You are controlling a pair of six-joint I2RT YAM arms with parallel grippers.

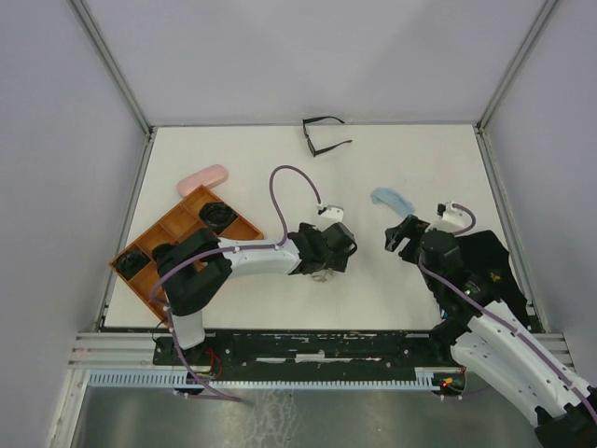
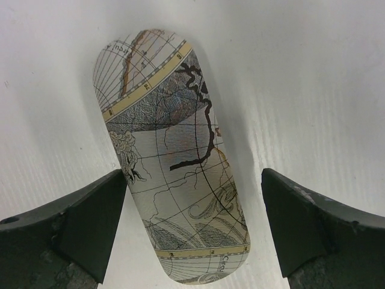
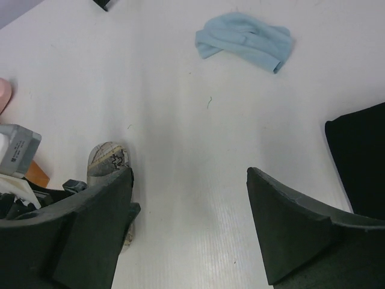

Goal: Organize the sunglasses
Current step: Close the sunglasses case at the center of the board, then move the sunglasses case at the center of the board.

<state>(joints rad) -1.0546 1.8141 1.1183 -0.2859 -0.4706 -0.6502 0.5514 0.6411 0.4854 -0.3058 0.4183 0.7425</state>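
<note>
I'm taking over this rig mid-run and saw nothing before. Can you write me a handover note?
Left claw: open, straddling the map-patterned case on the table, not gripping it.
Right claw: open, empty, above bare table short of the blue cloth.
Sunglasses: far, middle and near dark pairs seemingly sit in the orange tray; thin black pair lies unfolded at the table's far edge.
Done: apparently those three.
Left: the thin black pair; pink case lies beside the tray.

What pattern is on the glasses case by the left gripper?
Glasses case: antique map print; left wrist view.
</note>
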